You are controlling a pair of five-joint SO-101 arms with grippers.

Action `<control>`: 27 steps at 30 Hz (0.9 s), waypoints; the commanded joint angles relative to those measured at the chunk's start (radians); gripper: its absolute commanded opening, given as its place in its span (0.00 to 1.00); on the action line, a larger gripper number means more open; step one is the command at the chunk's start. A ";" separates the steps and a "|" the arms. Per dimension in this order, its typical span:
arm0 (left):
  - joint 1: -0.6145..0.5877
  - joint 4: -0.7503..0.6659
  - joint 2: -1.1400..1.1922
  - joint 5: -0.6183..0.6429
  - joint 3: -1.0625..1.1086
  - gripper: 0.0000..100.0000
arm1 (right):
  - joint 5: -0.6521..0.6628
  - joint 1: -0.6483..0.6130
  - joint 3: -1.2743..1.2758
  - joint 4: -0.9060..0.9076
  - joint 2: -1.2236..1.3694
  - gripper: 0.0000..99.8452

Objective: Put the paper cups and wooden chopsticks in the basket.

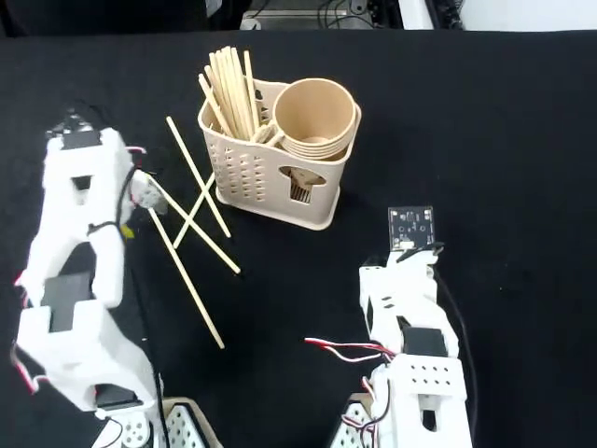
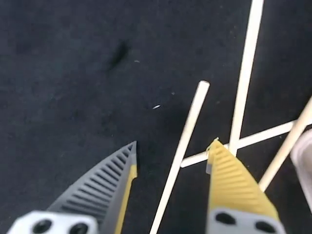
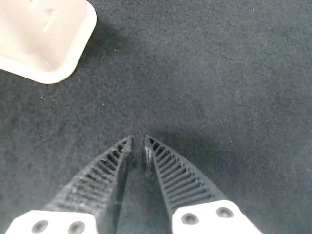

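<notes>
Black cloth table [image 1: 504, 140]. Beige perforated basket [image 1: 270, 187]: holds a stack of paper cups [image 1: 317, 117] and a bundle of wooden chopsticks [image 1: 233, 84] standing on end; it stands ahead of the left jaws and the right jaws, between the two. Loose chopsticks [image 1: 191, 280]: four, crossed on the table beside the basket, at and just ahead of the left jaws. Left jaws: part open, gripping nothing, with one chopstick [image 2: 183, 151] lying between the tips and the others crossing just beyond the yellow-faced tip. Right jaws: all but closed, a thin gap only, empty, above bare cloth; a basket corner [image 3: 48, 34] lies near, ahead and to one side.
</notes>
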 commanded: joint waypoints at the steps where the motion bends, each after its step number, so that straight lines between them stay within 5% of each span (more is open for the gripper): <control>1: 0.058 -0.057 0.054 0.005 -0.028 0.23 | 0.011 -0.014 -0.001 0.005 -0.015 0.04; 10: -0.010 -0.140 0.120 0.052 -0.024 0.15 | 0.011 -0.014 -0.001 0.005 -0.015 0.04; 23: 0.077 -0.224 0.120 0.054 0.071 0.14 | 0.011 -0.014 -0.001 0.005 -0.015 0.04; 27: 0.076 -0.224 0.109 0.048 0.071 0.04 | 0.011 -0.014 -0.001 0.005 -0.015 0.04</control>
